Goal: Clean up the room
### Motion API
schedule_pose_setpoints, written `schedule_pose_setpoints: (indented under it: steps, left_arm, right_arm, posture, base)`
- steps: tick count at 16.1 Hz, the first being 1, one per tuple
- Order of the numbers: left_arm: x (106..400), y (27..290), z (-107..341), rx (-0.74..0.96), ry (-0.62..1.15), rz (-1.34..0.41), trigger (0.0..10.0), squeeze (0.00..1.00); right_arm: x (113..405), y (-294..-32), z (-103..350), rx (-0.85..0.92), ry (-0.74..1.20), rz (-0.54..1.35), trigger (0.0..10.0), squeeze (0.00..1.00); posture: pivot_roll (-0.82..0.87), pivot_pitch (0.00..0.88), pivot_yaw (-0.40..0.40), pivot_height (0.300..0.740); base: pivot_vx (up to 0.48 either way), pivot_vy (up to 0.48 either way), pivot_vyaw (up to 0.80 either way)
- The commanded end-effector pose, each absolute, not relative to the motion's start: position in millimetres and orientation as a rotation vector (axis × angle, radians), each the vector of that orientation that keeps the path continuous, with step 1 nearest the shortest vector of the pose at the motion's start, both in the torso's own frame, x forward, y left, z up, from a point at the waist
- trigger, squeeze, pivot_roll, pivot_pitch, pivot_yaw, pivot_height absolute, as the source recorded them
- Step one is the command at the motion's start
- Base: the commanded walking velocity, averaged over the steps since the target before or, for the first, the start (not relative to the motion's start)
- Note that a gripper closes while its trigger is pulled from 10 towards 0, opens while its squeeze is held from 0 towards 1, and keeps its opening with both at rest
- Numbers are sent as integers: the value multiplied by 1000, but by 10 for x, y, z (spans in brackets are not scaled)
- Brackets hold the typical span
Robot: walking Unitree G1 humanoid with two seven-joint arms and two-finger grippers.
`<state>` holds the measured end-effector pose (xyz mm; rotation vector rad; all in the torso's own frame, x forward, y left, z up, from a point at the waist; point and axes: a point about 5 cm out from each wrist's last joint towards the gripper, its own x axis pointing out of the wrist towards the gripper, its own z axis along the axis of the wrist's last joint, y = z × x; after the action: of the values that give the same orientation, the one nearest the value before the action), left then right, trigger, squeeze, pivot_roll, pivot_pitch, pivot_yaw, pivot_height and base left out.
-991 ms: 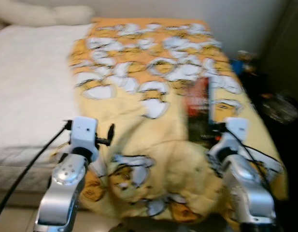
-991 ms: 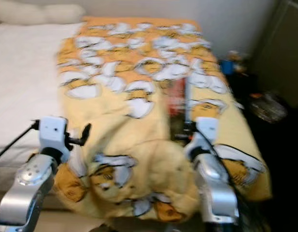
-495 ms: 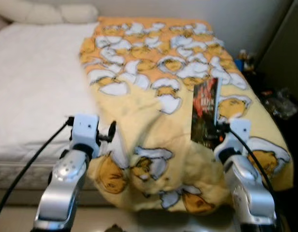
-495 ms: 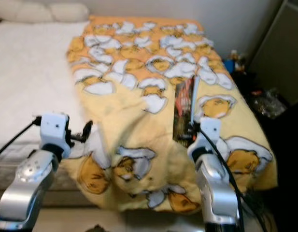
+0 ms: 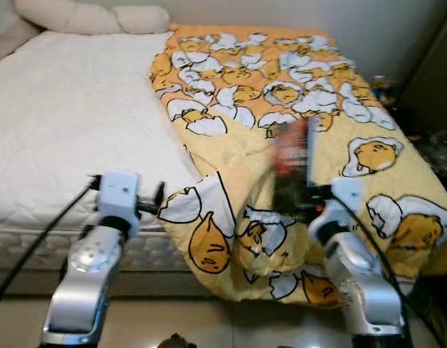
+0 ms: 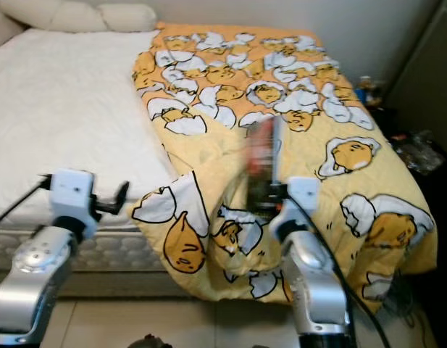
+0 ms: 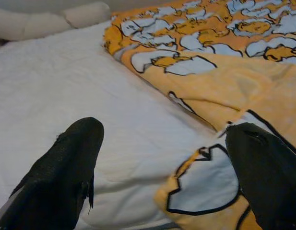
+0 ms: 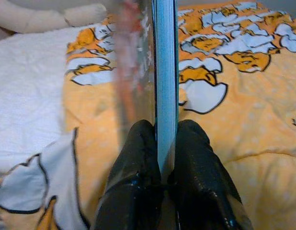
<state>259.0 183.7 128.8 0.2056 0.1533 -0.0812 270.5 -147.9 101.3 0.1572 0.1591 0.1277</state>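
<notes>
The robot stands at the foot of a bed with a white quilted mattress (image 5: pixel 71 116). Two cream pillows (image 5: pixel 93 16) lie at the far end of it. A yellow blanket with cartoon egg pictures (image 5: pixel 281 94) covers the right side of the bed. Its near edge is folded back and bunched up, and it hangs over the end of the bed.

The right gripper (image 8: pixel 159 143) is held up over the bunched part of the blanket. Its two black fingers (image 8: pixel 133 163) are squeezed tight on a thin dark book with a red and black cover (image 5: pixel 292 170). The book stands up on its edge above the blanket. In the right wrist view its pale blue page edge runs straight up from between the fingers. The cover looks blurry.

The left gripper (image 7: pixel 162 167) is near the end of the bed, by the folded blanket edge. Its fingers (image 7: pixel 61 177) are spread wide apart and hold nothing. Between them you can see the white mattress and a corner of the blanket.

On the right side of the bed, some small things sit on the dark floor (image 6: pixel 426 145), too blurry to name.
</notes>
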Motion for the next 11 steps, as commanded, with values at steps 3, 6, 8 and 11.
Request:
schedule_pose_setpoints:
  steps: [3, 6, 8, 11]
  left_arm:
    - [2575, 1774, 1279, 209, 159, -109, 10000, 0]
    - [2584, 1769, 1287, 211, 157, -113, 10000, 0]
    - [2589, 1776, 1293, 215, 157, -115, 10000, 0]
    - [2590, 1804, 1296, 225, 155, -105, 10000, 0]
  right_arm:
    - [2723, -1560, 1083, 152, 118, 107, 10000, 0]
    - [2730, -1566, 1078, 156, 119, 104, 10000, 0]
    - [2736, -1552, 1072, 159, 120, 106, 10000, 0]
    - [2738, -1533, 1065, 162, 120, 110, 10000, 0]
  posture:
    - [70, 0, -2, 740]
    - [76, 0, -2, 740]
    - [78, 0, -1, 740]
    - [79, 0, 0, 740]
  base:
    - [0, 342, 0]
    - [0, 341, 0]
    - [0, 343, 0]
    - [0, 339, 0]
